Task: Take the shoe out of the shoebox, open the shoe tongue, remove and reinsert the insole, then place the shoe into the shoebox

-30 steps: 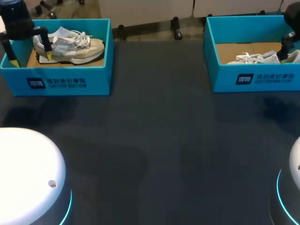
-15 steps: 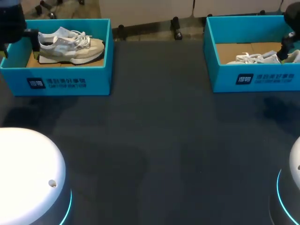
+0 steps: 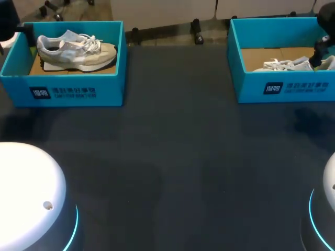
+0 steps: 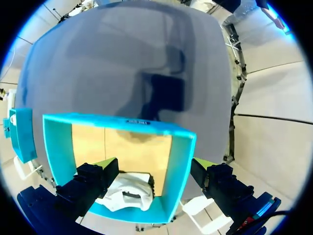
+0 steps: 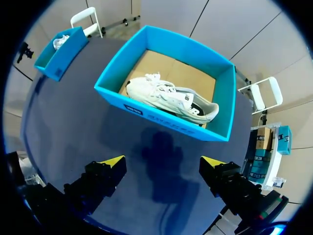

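A teal shoebox (image 3: 73,89) stands at the table's far left with a beige and grey sneaker (image 3: 76,52) sitting upright inside. My left gripper (image 4: 154,165) hangs open above that box (image 4: 178,161), and the sneaker's white heel (image 4: 128,192) shows below, near one finger. A second teal shoebox (image 3: 282,86) at the far right holds a white sneaker (image 3: 285,65). High above the table in front of it, my right gripper (image 5: 162,161) is open and holds nothing, with that box (image 5: 161,117) and its sneaker (image 5: 171,95) ahead of it.
Dark table (image 3: 172,172) stretches between the two boxes and toward me. Only a dark piece of my left arm (image 3: 6,21) shows at the head view's far left corner, and part of my right arm (image 3: 322,47) overlaps the right box's back.
My left arm has moved away from the left box toward the far left corner, so its yellow fingertips have left the head view. The shoe stays in the box. The right arm is still.
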Available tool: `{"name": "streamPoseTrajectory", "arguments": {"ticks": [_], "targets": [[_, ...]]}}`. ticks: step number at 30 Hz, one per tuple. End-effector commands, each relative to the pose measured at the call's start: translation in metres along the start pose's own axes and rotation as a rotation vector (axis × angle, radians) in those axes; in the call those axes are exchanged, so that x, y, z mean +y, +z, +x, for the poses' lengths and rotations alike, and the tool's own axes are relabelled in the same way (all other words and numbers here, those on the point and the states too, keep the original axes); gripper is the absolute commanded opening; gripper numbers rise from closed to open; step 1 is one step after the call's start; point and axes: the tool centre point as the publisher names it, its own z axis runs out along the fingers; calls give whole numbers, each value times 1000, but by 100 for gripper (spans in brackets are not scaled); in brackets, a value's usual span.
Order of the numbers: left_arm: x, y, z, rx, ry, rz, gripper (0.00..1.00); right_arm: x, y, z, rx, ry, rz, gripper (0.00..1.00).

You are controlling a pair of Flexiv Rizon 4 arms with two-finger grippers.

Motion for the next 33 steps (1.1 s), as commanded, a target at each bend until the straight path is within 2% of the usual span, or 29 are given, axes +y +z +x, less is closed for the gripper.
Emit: {"name": "streamPoseTrajectory", "arguments": {"ticks": [1,7,13,33], "targets": [[32,7,0,-4,-38,60,100,0,0,0,-1,0,-1,100],[63,14,10,-18,-34,65,100,0,0,0,-1,0,-1,100],[76,14,14,-13,-34,63,100,0,0,0,-1,0,-1,100],[77,14,14,-11,-35,62,100,0,0,0,-1,0,-1,100]]}}
